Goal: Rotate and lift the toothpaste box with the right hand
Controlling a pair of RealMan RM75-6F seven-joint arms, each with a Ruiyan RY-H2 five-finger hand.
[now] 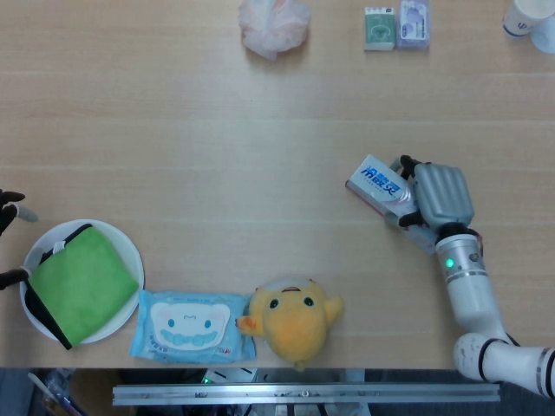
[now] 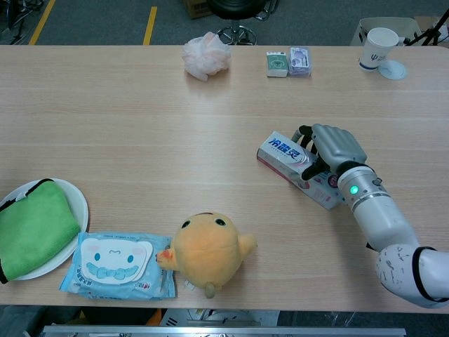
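The toothpaste box [image 1: 379, 183] [image 2: 286, 159], white and blue with a pink end, lies at an angle on the right of the table, its blue end pointing up-left. My right hand [image 1: 438, 195] [image 2: 332, 147] grips it over its middle, fingers curled across the top and thumb below. Whether the box is off the wood cannot be told. At the far left edge of the head view only the dark fingertips of my left hand [image 1: 9, 212] show, beside the white plate [image 1: 128, 251], holding nothing visible.
A green cloth [image 1: 82, 282] lies on the plate. A wet-wipes pack [image 1: 191, 325] and a yellow plush toy [image 1: 295, 316] sit at the front. A pink mesh ball [image 1: 273, 22], two small boxes [image 1: 396, 26] and a paper cup [image 2: 379, 45] stand at the back.
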